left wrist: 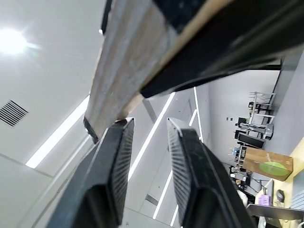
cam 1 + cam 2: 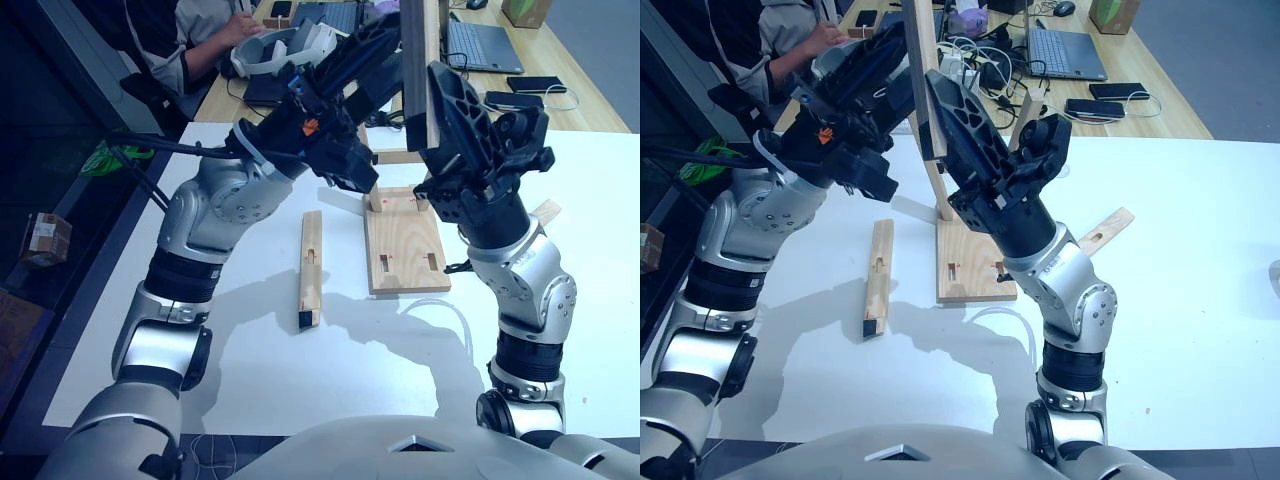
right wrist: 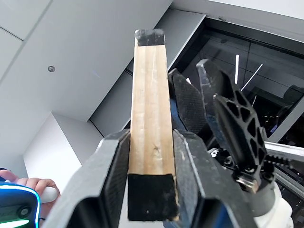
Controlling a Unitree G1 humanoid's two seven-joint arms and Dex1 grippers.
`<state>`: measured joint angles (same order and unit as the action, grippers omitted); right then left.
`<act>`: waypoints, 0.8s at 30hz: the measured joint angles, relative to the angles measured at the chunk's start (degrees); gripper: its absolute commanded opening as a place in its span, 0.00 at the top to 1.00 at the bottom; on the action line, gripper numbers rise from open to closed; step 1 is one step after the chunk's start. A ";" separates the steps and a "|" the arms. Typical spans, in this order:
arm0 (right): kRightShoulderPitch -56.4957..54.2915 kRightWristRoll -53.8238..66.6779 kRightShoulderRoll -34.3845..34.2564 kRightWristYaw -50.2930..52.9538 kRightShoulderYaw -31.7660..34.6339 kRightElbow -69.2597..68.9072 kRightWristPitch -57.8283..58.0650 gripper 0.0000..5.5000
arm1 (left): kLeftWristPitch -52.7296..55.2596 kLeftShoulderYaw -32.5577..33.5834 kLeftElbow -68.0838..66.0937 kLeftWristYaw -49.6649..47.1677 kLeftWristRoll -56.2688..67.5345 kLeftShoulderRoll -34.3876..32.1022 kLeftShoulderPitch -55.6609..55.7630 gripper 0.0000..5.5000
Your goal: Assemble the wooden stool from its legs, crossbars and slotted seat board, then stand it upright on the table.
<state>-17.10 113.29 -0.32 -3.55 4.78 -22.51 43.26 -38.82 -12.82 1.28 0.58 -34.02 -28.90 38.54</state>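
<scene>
Loose leg [image 2: 310, 270], square-section wood, flat on white bench [image 2: 560, 300] left of slotted seat board [image 2: 405, 250]; above board, left gripper [image 1: 148, 124] has ribbed fingers [image 1: 114, 161] apart in its wrist view, right gripper [image 3: 148, 137] clamps black-capped upright leg [image 3: 148, 95].

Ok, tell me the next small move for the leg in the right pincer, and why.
Probably keep the upright leg held up and ease it a little right, away from the left pincer, as the slots at the far end of the seat board already hold legs. The right pincer is shut on it above that end, the board lies flat, and the left pincer is mostly shut beside it.
</scene>
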 measured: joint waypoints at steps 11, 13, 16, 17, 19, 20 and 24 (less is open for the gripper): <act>-2.66 -0.13 -7.49 5.93 6.63 1.01 1.11 0.77 | -3.40 2.11 -0.31 -11.27 -8.61 2.36 0.62 0.76; -2.64 -0.13 -7.51 6.56 6.86 0.64 2.33 0.77 | -4.12 2.13 -0.69 -12.12 -9.29 2.35 1.13 0.76; -2.73 -0.13 -7.68 7.00 8.07 0.15 3.70 0.77 | -5.48 2.07 -2.40 -12.88 -9.89 2.12 1.29 0.76; -2.78 -0.14 -7.76 7.27 8.37 0.03 3.75 0.77 | -5.71 2.06 -2.57 -12.97 -10.23 2.05 1.28 0.76; -3.13 -0.15 -7.92 8.41 8.98 -0.91 3.74 0.77 | -6.40 2.04 -2.72 -13.44 -10.56 1.72 1.10 0.76; -3.12 -0.14 -8.09 9.16 8.95 -2.17 3.75 0.77 | -6.96 2.04 -2.92 -13.78 -10.80 1.65 0.79 0.76; -2.16 -0.14 -7.47 11.47 6.89 -6.54 2.87 0.77 | -7.80 2.07 -3.44 -14.48 -11.57 0.92 0.47 0.76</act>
<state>-19.26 113.15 -7.79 7.91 11.67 -29.05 46.12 -46.61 -10.76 -2.16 -13.91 -45.59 -27.97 39.01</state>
